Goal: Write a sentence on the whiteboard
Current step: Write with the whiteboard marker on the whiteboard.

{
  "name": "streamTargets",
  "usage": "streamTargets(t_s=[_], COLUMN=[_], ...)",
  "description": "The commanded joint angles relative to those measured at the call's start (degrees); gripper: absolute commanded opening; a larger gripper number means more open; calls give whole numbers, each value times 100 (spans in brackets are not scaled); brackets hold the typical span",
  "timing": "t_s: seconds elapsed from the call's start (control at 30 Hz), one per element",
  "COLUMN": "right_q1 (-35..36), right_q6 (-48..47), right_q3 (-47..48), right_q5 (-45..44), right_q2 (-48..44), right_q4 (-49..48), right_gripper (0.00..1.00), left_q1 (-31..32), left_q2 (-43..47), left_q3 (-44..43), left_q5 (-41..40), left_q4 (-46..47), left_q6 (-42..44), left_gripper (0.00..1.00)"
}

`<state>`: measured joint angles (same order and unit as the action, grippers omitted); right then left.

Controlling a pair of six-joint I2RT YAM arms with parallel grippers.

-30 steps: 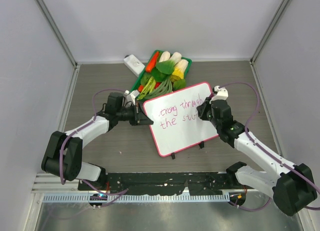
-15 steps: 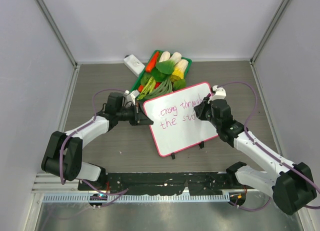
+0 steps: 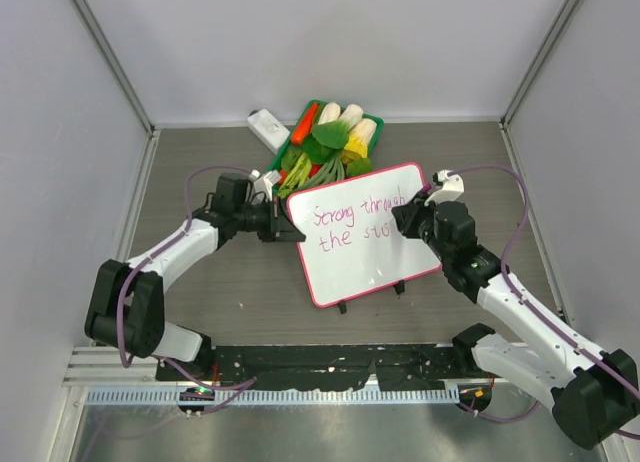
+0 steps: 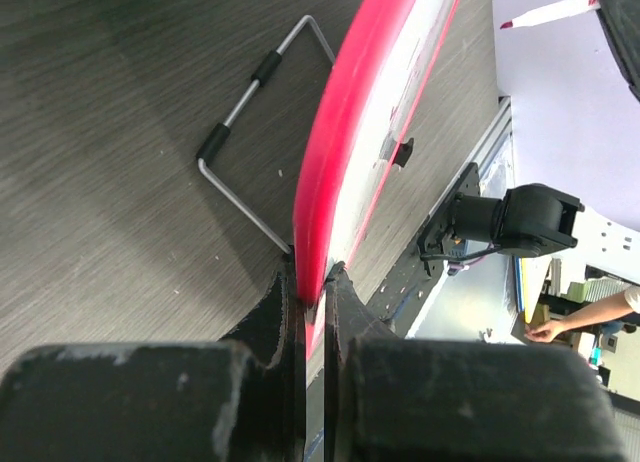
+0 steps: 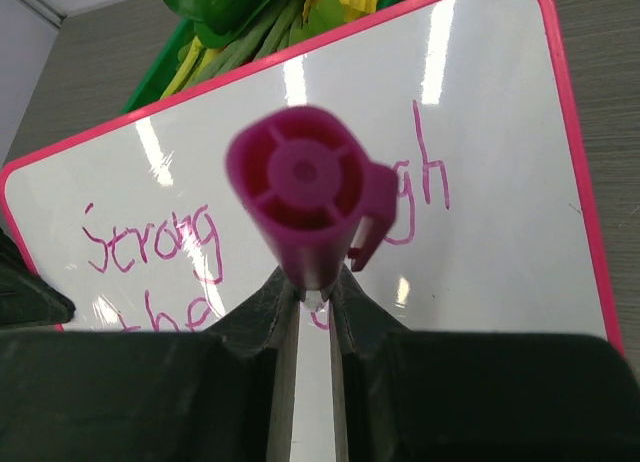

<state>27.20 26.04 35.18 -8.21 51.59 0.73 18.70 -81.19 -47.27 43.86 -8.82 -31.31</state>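
Dark wood-grain table (image 3: 220,282) carries everything we see. Over it the whiteboard (image 3: 365,257) is tilted, and our left gripper (image 4: 315,282) is closed tight on its pink-red rim. The sentence (image 3: 345,222), in magenta, starts "Strong" and "the"; its end is hidden behind our right gripper (image 5: 310,287), which is clamped around a magenta marker (image 5: 305,187). Beyond the left gripper lies a green vegetable basket (image 3: 273,160).

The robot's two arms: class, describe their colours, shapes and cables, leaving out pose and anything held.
Both the left arm and right arm have smooth white shells joined by bulky black joints. A purple cable loops along each. The left claw and right claw have black, tapering fingers with scuffed housings.
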Motion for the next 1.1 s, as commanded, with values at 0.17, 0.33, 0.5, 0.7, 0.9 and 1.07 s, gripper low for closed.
streamTargets(t_s=[0.17, 0.33, 0.5, 0.7, 0.9, 1.07], right_q1=[-13, -13, -13, -4, -13, -13], right_q6=[-222, -231, -205, -196, -205, -196], right_q3=[42, -29, 15, -20, -20, -81], right_q5=[-322, -515, -664, -673, -656, -691], right_q2=[9, 157, 439, 571, 685, 852], right_q4=[-117, -310, -512, -794, -873, -934], right_gripper=[2, 2, 1, 1, 1, 1], left_q1=[-59, -59, -59, -59, -59, -51], left_q2=[-503, -495, -442, -433, -389, -371], left_q3=[-995, -925, -907, -863, -828, -819], left_q5=[-1459, -1433, -1406, -1397, -1371, -1345], left_q4=[-1640, -1579, -1544, -1491, -1447, -1447], left_q6=[1127, 1101, 1101, 1074, 1066, 1066], left_gripper=[0, 0, 0, 0, 0, 0])
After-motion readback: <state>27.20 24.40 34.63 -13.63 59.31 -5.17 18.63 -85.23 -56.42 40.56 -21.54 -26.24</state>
